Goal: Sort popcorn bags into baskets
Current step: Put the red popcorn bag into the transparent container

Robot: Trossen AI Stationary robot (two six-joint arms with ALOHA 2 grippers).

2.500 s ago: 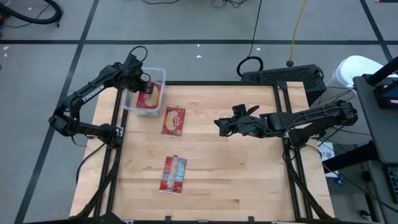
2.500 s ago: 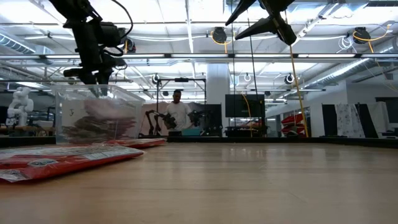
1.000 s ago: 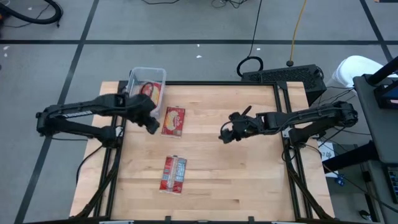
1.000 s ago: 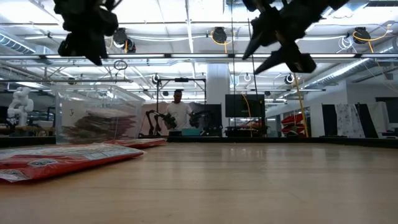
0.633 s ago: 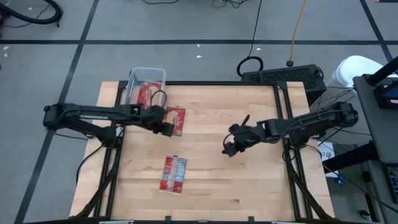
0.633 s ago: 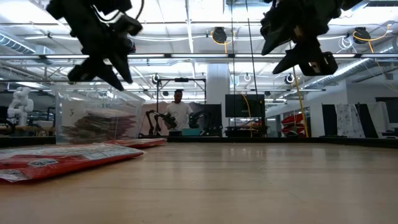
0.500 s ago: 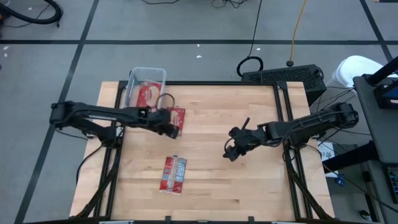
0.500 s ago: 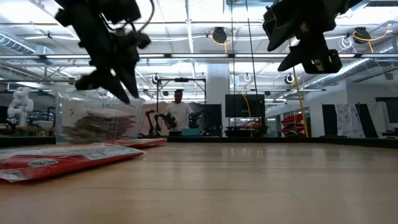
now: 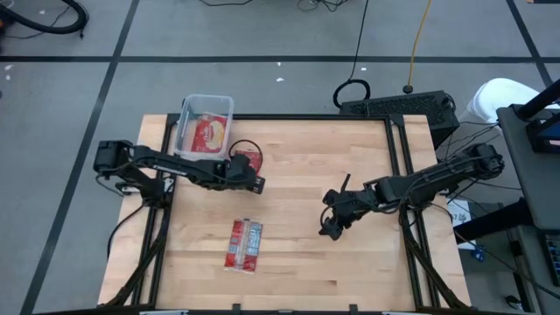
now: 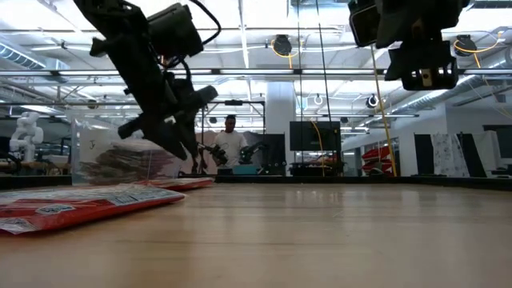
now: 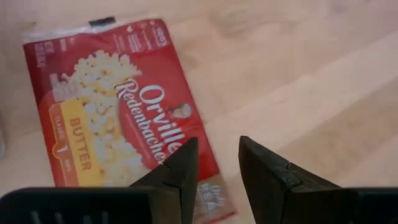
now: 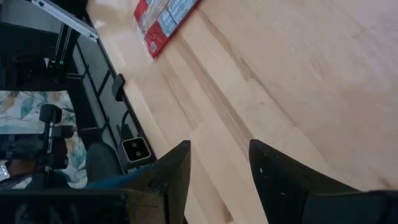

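Popcorn bags are shown in three places on the wooden table (image 9: 350, 254): one red bag (image 9: 248, 157) lies just beside the clear basket (image 9: 189, 112), partly covered by the left arm; a second bag (image 9: 245, 244) lies flat, well apart, nearer the front edge; a further bag (image 9: 208, 134) is seen inside the basket at the table's far left corner. The left gripper (image 9: 256, 185) is held above the first bag's edge, fingers narrowly parted and empty. The right gripper (image 9: 332, 229) is held over bare wood, fingers apart, nothing gripped.
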